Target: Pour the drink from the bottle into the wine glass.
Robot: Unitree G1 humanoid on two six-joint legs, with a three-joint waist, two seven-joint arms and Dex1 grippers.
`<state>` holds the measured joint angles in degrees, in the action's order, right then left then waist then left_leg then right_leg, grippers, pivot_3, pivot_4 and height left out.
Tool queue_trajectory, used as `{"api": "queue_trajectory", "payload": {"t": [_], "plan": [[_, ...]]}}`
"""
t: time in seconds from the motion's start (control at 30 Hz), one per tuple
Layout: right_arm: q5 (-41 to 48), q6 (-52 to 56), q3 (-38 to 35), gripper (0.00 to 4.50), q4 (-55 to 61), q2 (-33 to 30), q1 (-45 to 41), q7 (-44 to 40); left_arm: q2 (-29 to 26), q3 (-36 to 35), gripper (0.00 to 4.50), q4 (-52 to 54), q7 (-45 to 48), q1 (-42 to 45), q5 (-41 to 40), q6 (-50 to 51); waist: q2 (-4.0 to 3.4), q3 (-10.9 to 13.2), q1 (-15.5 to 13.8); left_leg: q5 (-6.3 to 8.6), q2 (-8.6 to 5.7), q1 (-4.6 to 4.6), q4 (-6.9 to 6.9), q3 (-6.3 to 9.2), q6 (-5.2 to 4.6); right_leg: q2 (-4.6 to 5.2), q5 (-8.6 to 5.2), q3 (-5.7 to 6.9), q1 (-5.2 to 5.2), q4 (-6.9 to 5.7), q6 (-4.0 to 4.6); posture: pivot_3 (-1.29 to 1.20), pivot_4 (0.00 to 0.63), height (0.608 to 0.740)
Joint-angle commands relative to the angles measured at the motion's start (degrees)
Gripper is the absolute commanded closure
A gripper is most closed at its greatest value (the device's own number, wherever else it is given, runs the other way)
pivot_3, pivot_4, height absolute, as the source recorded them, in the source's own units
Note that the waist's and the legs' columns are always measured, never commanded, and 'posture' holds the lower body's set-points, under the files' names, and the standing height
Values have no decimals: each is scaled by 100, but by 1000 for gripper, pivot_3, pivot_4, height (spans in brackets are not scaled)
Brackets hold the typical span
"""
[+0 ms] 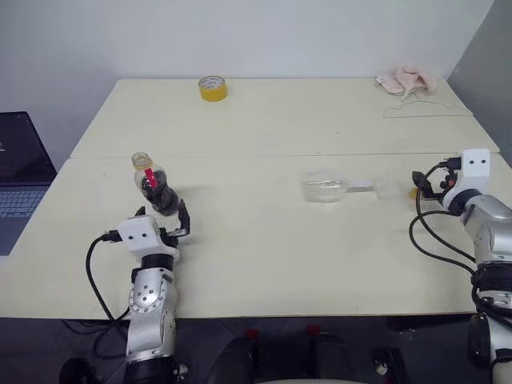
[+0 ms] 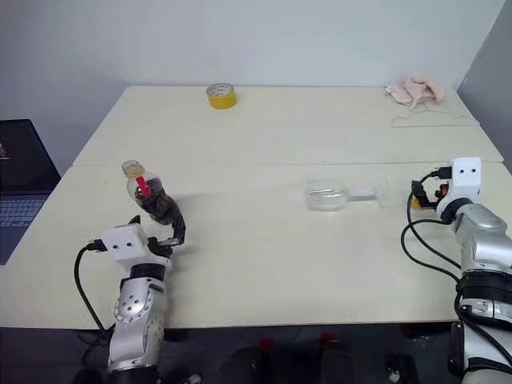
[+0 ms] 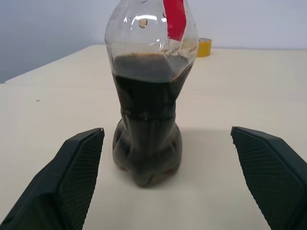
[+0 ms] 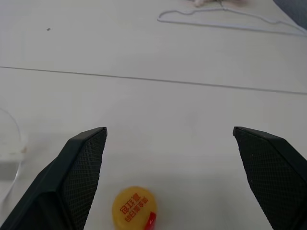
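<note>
While hidden overhead, cap [image 4: 135, 207] lies before right gripper [image 4: 170, 179].

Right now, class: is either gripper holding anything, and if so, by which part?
Nothing is held. The left gripper stands open just short of the clear plastic bottle of dark drink without touching it; the right gripper is open above a yellow cap.
</note>
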<state>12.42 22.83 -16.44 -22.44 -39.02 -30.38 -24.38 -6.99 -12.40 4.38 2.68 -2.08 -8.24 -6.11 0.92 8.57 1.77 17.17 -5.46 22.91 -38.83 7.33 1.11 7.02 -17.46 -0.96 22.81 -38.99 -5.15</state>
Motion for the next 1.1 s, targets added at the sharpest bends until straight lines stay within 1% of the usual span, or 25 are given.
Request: {"api": "queue_trajectory", "payload": {"t": [0.03, 0.13, 0.17, 0.3, 0.4, 0.47, 0.53, 0.6, 0.67, 0.83, 0.93, 1.1], "plan": [[-24, -167, 275, 0, 805, -612, 7, -899, -72, 413, 23, 613, 517, -356, -124, 69, -5, 3, -1, 0, -1, 0, 0, -2, 0, 1, 0, -1, 0, 0, 0, 0, 150, 740], [-126, -58, 858, 0, 1438, -1182, 35, -1805, -477, 1363, 23, 859, 1611, -636, -83, 173, -11, 3, -4, 0, 1, -1, 1, -2, -1, 0, 0, 0, -3, 2, 0, 0, 150, 740], [-110, 105, 1020, 0, 1555, -1306, -69, -2022, -539, 1553, 23, 896, 1777, -636, -88, 217, -11, 3, -7, 0, 2, -4, 2, 0, -1, -1, 0, 2, -8, 3, 0, 0, 150, 740], [-427, 375, 1802, 0, 1960, -1719, -452, -2753, -607, 1938, 23, 974, 2071, -442, -133, 546, -13, 5, -11, 2, 3, -19, 2, 7, -3, -3, 0, 9, -31, 10, 0, 0, 150, 740], [-712, 393, 2335, 0, 2274, -1881, -550, -3177, -648, 2151, 23, 1037, 2221, -352, -77, 770, -14, 5, -14, 2, 3, -17, 4, 12, -3, -2, -1, 14, -30, 12, 0, 0, 150, 740], [-1128, 290, 2818, 0, 2284, -1760, -810, -3279, -654, 2276, 23, 1060, 2288, -266, -66, 930, -13, 5, -16, 2, 3, -17, 2, 12, -3, -1, -1, 13, -31, 14, 0, 0, 150, 740], [-1433, 229, 3098, 0, 2162, -1650, -1036, -3288, -650, 2326, 23, 1079, 2328, -205, -120, 1117, -13, 6, -18, 2, 1, -17, 1, 11, -3, -1, -1, 12, -31, 13, 0, 0, 150, 740], [-1605, 204, 3237, 0, 2014, -1528, -1207, -3289, -669, 2351, 23, 1078, 2368, -142, -124, 1262, -14, 7, -20, 1, 1, -17, 1, 14, -3, -1, -1, 15, -30, 13, 0, 0, 150, 740], [-1784, 138, 3412, 0, 1875, -1388, -1410, -3366, -778, 2432, 23, 1048, 2500, 17, -30, 1339, -12, 8, -21, 1, 1, -16, 1, 14, -2, -1, -1, 14, -30, 14, 0, 0, 150, 740], [-2245, 59, 3774, 0, 1426, -1092, -1890, -3529, -1006, 2391, 23, 1150, 2776, 476, -103, 1552, -12, 8, -24, 1, 0, -14, -1, 15, -2, 0, -1, 16, -27, 13, 0, 0, 150, 740], [-2434, 42, 3929, 0, 1249, -981, -2044, -3691, -1174, 2422, 23, 1282, 2908, 679, -84, 1783, -12, 8, -23, 1, 0, -12, -1, 16, -2, -1, -1, 17, -25, 13, 0, 0, 150, 740], [-2809, -282, 4123, 0, 830, -818, -2227, -3723, -1359, 2353, 23, 1630, 3069, 846, -259, 2256, -12, 9, -15, 1, 0, -9, 0, 16, -1, 0, -1, 15, -19, 14, 0, 0, 150, 740]]}}
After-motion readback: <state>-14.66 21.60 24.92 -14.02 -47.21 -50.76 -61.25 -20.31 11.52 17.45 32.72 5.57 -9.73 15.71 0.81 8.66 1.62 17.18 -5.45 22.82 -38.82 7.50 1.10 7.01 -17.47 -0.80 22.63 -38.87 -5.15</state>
